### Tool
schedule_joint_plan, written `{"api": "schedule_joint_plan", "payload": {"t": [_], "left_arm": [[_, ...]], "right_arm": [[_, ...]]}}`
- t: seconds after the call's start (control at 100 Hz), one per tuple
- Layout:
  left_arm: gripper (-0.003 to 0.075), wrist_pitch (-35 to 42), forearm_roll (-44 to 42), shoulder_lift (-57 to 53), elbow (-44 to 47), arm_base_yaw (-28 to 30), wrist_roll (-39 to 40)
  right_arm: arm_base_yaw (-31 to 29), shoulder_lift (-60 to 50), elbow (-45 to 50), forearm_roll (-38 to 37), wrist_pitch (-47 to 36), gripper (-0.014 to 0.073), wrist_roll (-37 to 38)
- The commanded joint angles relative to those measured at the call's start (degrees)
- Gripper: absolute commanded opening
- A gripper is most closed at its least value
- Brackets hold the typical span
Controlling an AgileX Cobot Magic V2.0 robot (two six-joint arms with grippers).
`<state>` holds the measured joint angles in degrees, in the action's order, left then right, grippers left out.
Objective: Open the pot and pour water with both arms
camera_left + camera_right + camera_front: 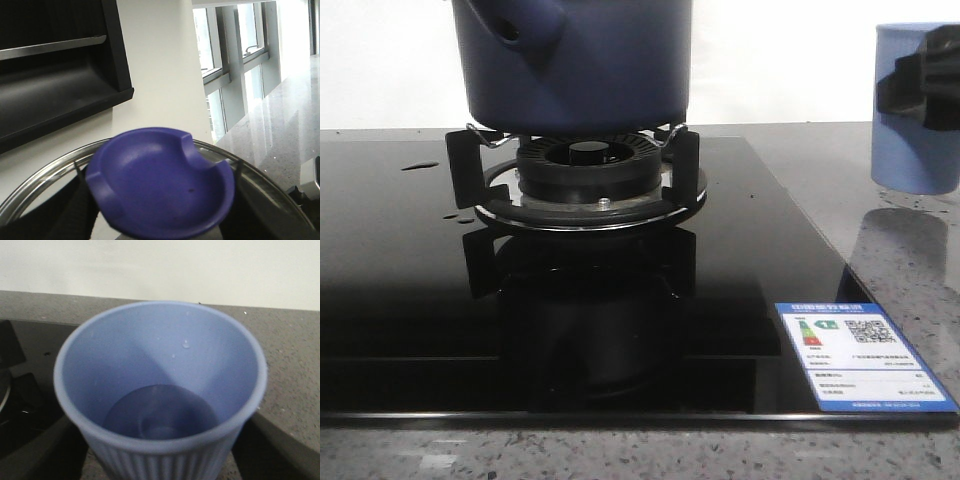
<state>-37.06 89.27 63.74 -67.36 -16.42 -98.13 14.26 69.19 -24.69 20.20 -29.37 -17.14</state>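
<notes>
My front camera sits low and close, looking forward over the black hob (570,330) at the burner (588,180), with the pot (575,65) cut off above. My left wrist camera tilts upward, very near a dark blue dish-shaped piece (160,185) at my jaws, facing wall and windows (235,65). My right wrist camera looks down into the pale blue cup (160,385) held close before my jaws; the front view shares that cup (915,110) and the grey surface (290,365).

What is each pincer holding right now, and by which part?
Left pincer: the lid, grip point hidden. Right pincer: the pale blue cup, by its upper side.
</notes>
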Motion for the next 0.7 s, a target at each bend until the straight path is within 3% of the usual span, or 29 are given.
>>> {"api": "schedule_joint_plan", "payload": {"t": [0.0, 0.33, 0.69], "left_arm": [[0.0264, 0.6, 1.6, -2.2, -2.0, 0.0, 1.5], [0.0264, 6.1, 1.3, -5.0, -2.0, 0.0, 6.0], [0.0264, 6.7, -0.3, -7.1, -2.0, 0.0, 6.5]], "right_arm": [[0.2, -2.5, -2.0, -1.8, -5.2, 0.0379, 0.1], [1.7, -4.5, -16.1, -8.7, 11.0, 0.0379, 0.1], [6.5, -4.0, -34.3, -16.2, 27.3, 0.0374, 0.1]]}}
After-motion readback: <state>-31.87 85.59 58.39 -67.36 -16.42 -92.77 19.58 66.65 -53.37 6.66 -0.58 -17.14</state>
